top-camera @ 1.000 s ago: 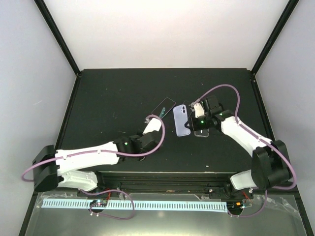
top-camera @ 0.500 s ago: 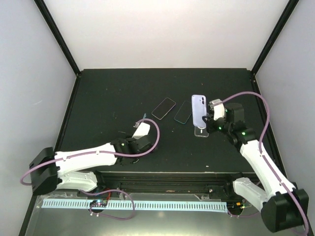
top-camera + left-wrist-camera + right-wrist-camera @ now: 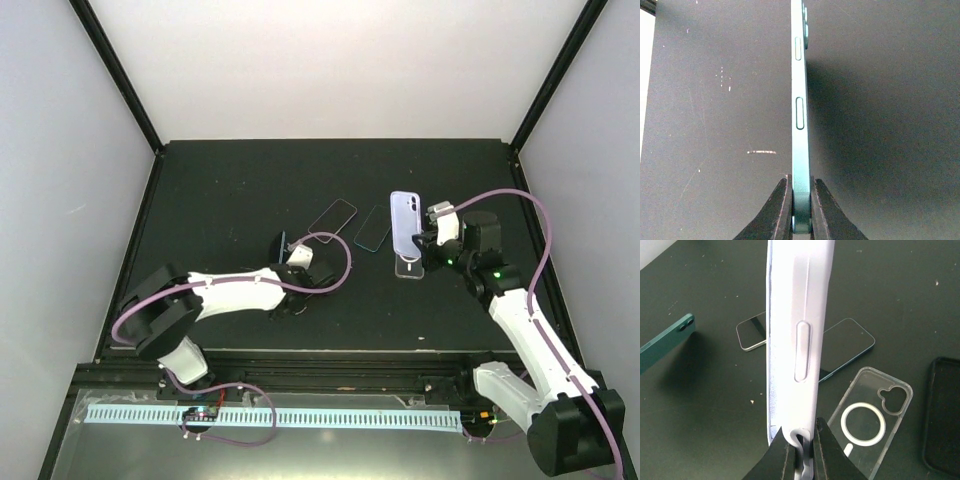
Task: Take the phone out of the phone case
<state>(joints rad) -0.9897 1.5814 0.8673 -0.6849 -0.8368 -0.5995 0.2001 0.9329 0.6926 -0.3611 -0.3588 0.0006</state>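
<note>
My left gripper [image 3: 292, 262] is shut on a green phone [image 3: 282, 244] and holds it on edge over the black table; in the left wrist view the phone's side with its buttons [image 3: 799, 105] runs up from the closed gripper [image 3: 801, 212]. My right gripper [image 3: 424, 243] is shut on the bottom edge of a lilac phone case [image 3: 404, 224], held upright above the table. In the right wrist view the case [image 3: 796, 340] looks empty and its thin rim folds between the gripper's [image 3: 802, 452] fingers. The green phone [image 3: 662, 346] shows at that view's left.
Two more phones lie face up mid-table [image 3: 333, 220] [image 3: 373, 228], also in the right wrist view [image 3: 752, 332] [image 3: 846, 346]. A clear case with a white ring [image 3: 409, 266] [image 3: 871, 419] lies under the right gripper. A black case [image 3: 942, 415] lies to its right.
The right gripper lifted the lilac case up and right, off the green phone. The left arm moved left and down and still holds the green phone on edge, left of the two flat phones.
</note>
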